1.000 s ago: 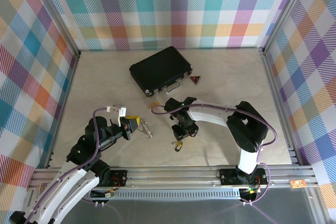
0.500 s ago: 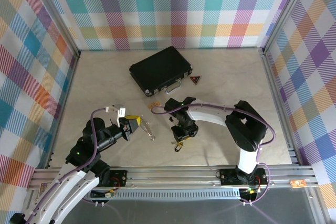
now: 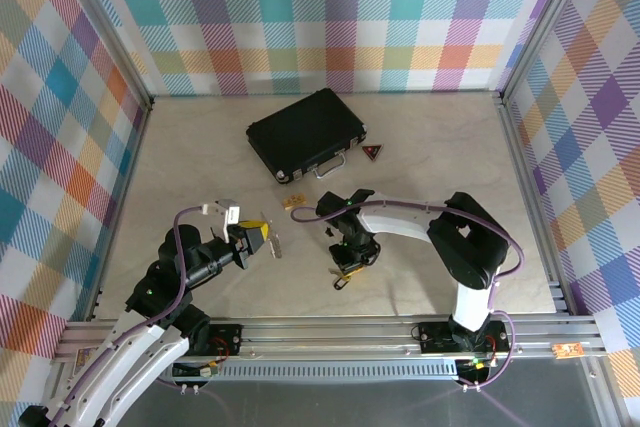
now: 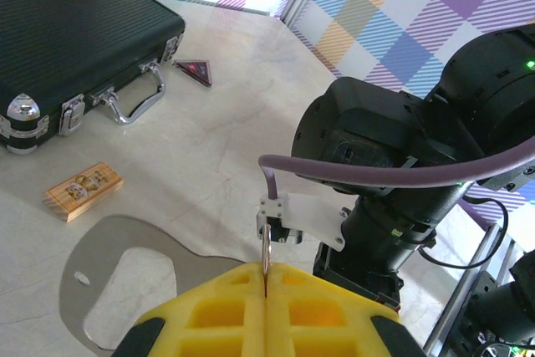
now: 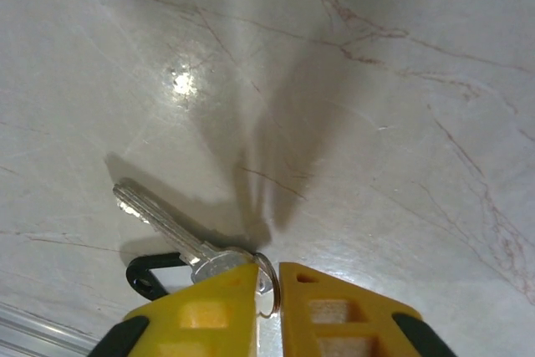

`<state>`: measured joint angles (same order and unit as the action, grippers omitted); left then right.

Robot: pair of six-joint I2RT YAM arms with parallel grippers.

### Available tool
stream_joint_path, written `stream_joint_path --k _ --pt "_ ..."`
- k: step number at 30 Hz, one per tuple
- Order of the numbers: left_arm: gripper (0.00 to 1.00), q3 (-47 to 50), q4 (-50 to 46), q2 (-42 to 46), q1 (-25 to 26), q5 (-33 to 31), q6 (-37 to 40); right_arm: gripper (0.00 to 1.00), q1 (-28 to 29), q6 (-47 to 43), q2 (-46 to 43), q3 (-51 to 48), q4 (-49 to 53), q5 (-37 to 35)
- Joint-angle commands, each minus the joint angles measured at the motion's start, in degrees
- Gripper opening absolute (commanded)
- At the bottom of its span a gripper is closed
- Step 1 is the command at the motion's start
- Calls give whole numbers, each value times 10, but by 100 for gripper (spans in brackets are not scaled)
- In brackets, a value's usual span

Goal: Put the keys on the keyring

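My left gripper (image 3: 260,237) (image 4: 266,277) is shut on the thin silver loop of the keys (image 3: 273,245). The loop (image 4: 266,250) stands edge-on out of the yellow fingers in the left wrist view, and a flat grey metal piece with a large opening hangs from it there. My right gripper (image 3: 349,257) (image 5: 267,294) is down at the table, its jaws nearly together around a small split ring (image 5: 270,272). That ring joins a single silver key (image 5: 159,211) and the black oval clip of the keyring (image 5: 149,274) (image 3: 340,279). The two grippers are more than a hand's length apart.
A black case (image 3: 305,132) (image 4: 67,31) lies at the back, with a red triangle (image 3: 373,152) (image 4: 194,70) beside it. A small tan block (image 3: 293,204) (image 4: 82,191) lies between the case and the grippers. The right arm's wrist (image 4: 393,165) looms close in front of the left gripper.
The key bunch in the left gripper has swung and looks shorter, drawn slightly back to the left. The right gripper has edged a little toward the near edge over the keyring.
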<state>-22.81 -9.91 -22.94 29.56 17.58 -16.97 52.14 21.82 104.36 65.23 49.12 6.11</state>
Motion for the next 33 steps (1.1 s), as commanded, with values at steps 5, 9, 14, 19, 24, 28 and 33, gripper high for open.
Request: stream_joint_path --k 5,9,14,19,24,28,33 --pt "0 7 39 -1 5 18 -3 5 2 23 -48 -30 -16 -4" --pt "0 7 39 -1 5 17 -3 4 2 58 -90 -63 -58 -30" --pt "0 11 51 9 5 25 -4 3 16 148 -163 -145 -171 -105" --pt "0 29 75 54 5 35 -16 4 64 245 -223 -239 -304 -221" --pt "0 33 75 93 5 34 -20 7 103 296 -224 -283 -371 -288" --pt "0 35 77 119 5 29 -20 14 121 309 -216 -283 -367 -298" --pt "0 36 67 137 5 14 -17 32 129 325 -248 -280 -315 -305"
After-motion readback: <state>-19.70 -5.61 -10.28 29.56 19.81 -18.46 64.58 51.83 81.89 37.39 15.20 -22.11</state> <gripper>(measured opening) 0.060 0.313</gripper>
